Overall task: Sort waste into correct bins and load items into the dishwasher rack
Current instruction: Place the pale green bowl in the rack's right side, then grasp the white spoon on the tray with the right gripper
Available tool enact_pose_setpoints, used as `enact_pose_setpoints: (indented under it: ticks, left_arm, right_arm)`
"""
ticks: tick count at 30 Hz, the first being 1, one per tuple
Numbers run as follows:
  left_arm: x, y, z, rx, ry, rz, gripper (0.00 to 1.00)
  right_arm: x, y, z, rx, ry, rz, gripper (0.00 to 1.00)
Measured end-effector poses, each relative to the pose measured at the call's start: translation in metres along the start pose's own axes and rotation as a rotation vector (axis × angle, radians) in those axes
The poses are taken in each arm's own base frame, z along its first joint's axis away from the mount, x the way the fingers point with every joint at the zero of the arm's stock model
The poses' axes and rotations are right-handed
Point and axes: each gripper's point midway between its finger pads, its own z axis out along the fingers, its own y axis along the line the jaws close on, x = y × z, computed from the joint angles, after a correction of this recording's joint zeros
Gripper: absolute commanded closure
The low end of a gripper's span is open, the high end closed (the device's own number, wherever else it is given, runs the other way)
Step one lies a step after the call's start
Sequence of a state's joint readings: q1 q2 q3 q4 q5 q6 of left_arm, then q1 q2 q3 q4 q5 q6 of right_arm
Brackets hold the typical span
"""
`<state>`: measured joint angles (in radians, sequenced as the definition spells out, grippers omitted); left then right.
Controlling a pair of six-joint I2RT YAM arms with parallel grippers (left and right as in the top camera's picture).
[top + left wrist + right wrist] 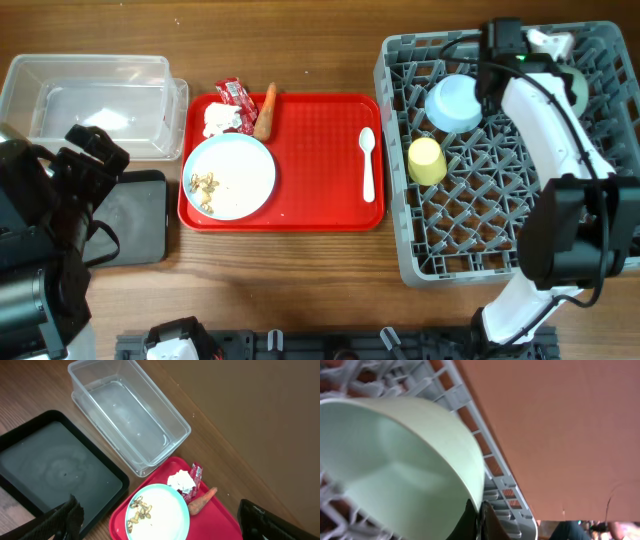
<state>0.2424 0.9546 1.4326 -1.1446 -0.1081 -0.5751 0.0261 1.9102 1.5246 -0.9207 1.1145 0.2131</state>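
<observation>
The grey dishwasher rack (400,230) stands at the right. In it are a pale blue bowl (453,103) and a yellow cup (427,160). My right gripper (560,65) is at the rack's far side, shut on the rim of the mint bowl (395,460), which rests tilted against the rack wall (495,477). The large plate (235,175) with beige crumbs (204,186) lies on the red tray. The tissue (220,118), red wrapper (237,93) and carrot (266,110) lie behind it. My left gripper (159,507) is open and empty, to the left of the plate.
The clear tub (100,95) stands at the far left and holds nothing. The black tray (140,215) lies in front of it, partly under my left arm. A white spoon (367,160) lies on the right of the red serving tray (320,150).
</observation>
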Motion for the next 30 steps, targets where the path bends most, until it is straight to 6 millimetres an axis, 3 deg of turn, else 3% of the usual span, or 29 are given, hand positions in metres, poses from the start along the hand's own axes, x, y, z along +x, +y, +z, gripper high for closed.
enact_pose_setpoints:
  ticks: [4,5,7,12,16,20,23,27,30]
  left_arm:
    - [0.000,0.000,0.000,0.000,0.000,0.000,0.00]
    - [0.000,0.000,0.000,0.000,0.000,0.000,0.00]
    - [0.000,0.000,0.000,0.000,0.000,0.000,0.00]
    - [0.000,0.000,0.000,0.000,0.000,0.000,0.00]
    - [0.000,0.000,0.000,0.000,0.000,0.000,0.00]
    - [0.000,0.000,0.000,0.000,0.000,0.000,0.00]
    - [0.000,0.000,0.000,0.000,0.000,0.000,0.00]
    - [0.000,0.000,0.000,0.000,0.000,0.000,0.00]
    - [0.000,0.000,0.000,0.000,0.000,0.000,0.00]
  right_arm:
    - [0.007,0.008,-0.013,-0.011,0.002,-0.085,0.93]
    - [0.008,0.009,-0.015,-0.013,-0.001,-0.093,0.89]
    - [0.009,0.013,-0.021,-0.020,-0.008,-0.118,0.70]
    - [0.009,0.031,-0.050,-0.056,-0.062,-0.193,0.61]
    - [0.005,0.054,-0.094,-0.105,-0.163,-0.238,0.57]
    - [0.003,0.064,-0.146,-0.216,-0.271,-0.230,0.54]
    - [0.011,0.083,-0.202,-0.480,-0.334,-0.206,0.54]
    - [0.036,0.132,-0.266,-0.923,-0.294,-0.254,0.54]
    - [0.057,0.158,-0.300,-1.165,-0.205,-0.277,0.48]
